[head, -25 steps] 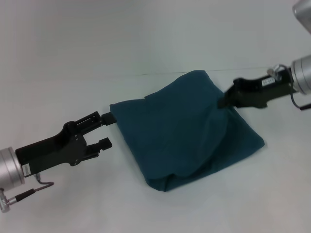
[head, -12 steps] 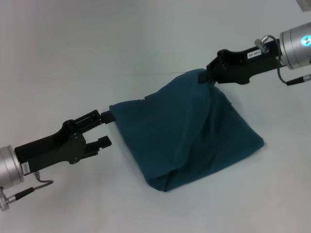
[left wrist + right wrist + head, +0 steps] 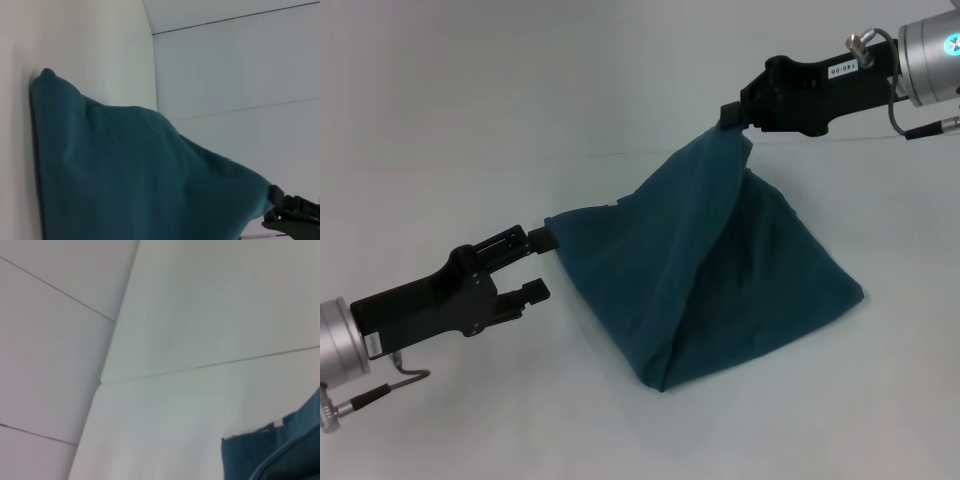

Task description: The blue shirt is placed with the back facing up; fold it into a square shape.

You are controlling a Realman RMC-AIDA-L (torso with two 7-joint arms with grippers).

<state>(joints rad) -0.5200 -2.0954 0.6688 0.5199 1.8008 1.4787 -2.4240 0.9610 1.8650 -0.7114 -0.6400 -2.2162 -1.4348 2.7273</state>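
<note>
The blue shirt [image 3: 720,270] lies partly folded on the white table, one part pulled up into a tent-like peak. My right gripper [image 3: 732,115] is shut on that peak at the upper right and holds it well above the table. My left gripper [image 3: 540,265] is open at the shirt's left corner, its upper finger [image 3: 542,239] right at the fabric edge, well above the table. The left wrist view shows the raised shirt [image 3: 125,170] and the right gripper [image 3: 292,217] at its peak. The right wrist view shows only a piece of the shirt [image 3: 280,455].
The white table [image 3: 470,120] stretches on all sides of the shirt, with a thin seam line running across its far part. No other objects are in view.
My right gripper has risen and moved towards the far left with the shirt's edge, pulling the fabric from a low fold into a tall peak. The left arm has not moved.
</note>
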